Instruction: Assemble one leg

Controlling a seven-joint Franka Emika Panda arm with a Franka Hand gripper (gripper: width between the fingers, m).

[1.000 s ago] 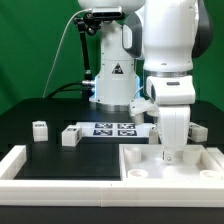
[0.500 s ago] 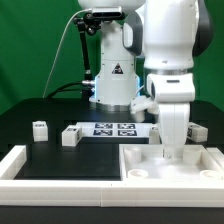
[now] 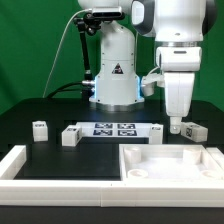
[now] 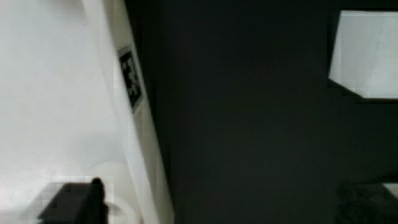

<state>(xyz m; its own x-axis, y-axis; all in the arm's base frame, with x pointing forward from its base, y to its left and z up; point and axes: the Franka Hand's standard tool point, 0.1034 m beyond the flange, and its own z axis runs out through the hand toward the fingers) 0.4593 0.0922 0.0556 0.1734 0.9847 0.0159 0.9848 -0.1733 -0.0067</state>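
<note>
The large white panel [image 3: 172, 160] lies at the front on the exterior view's right. Small white legs lie on the black table: two on the left [image 3: 40, 129] [image 3: 70, 136], one by the marker board [image 3: 157, 131] and one at the far right [image 3: 192, 131]. My gripper [image 3: 177, 123] hangs just above the table behind the panel, close beside the far-right leg. In the wrist view my gripper [image 4: 222, 200] is open and empty, with the panel's edge and black table between the fingers. The panel's tagged edge [image 4: 80, 90] lies on one side and a white block [image 4: 366, 55] on the other.
The marker board [image 3: 113, 128] lies in the middle at the back. A white L-shaped rail [image 3: 22, 166] runs along the front left. The robot base [image 3: 112, 75] stands behind the marker board, with a cable on its left.
My arm has risen off the panel and swung back and toward the exterior view's right. The gripper now hangs beside the far-right leg. The panel stays where it was.
</note>
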